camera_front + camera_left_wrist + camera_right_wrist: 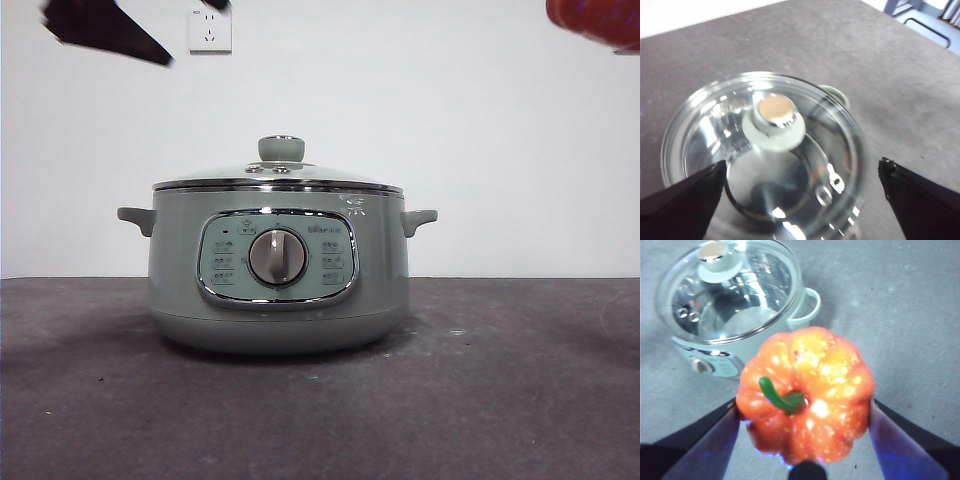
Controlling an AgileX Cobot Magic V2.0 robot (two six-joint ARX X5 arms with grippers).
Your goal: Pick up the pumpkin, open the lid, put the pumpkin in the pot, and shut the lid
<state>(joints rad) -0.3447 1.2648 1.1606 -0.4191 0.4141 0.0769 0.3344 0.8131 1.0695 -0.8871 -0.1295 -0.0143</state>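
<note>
**Pumpkin held aloft, lid still on pot**

Right end effector [802, 415] has the pumpkin [807, 392] pinched between both jaws, one on each flank, stem [777, 396] facing the wrist cam. It's well off the surface [520, 400]; in the front view only an orange-red sliver [600, 20] shows at the top right corner, so it hangs high and off to the side of the pot [278, 285]. Prob. parked there on purpose: keeps the load clear of the pot's top while the lid gets dealt w/.

Left end effector [800, 192] sits above the pot, jaws spread wide, nothing between them. The lid [760, 150] and its knob [774, 121] lie below and a bit ahead of the jaws, not touching. Front view shows a black tip [105, 28] at top left, likely this arm, well above the knob [281, 149]. Reads as lining up for a knob grab; needs to come down and centre over the knob first.

Containers:
- Pot: upright on the surface, dial [277, 257] facing the front cam, lid seated flush on the rim, chrome edge level all round.
- Inside, thru the glass: looks empty, just shiny metal wall and reflections. Glare is heavy, so can't be 100% sure.
- Pumpkin not in the pot yet.

Progress, as I judge it: pickup done; lid-off, drop-in and re-close all remain. Risk: glass lid is smooth and domed, the knob is the only sensible hold, and an off-centre pinch could tilt it.
</note>
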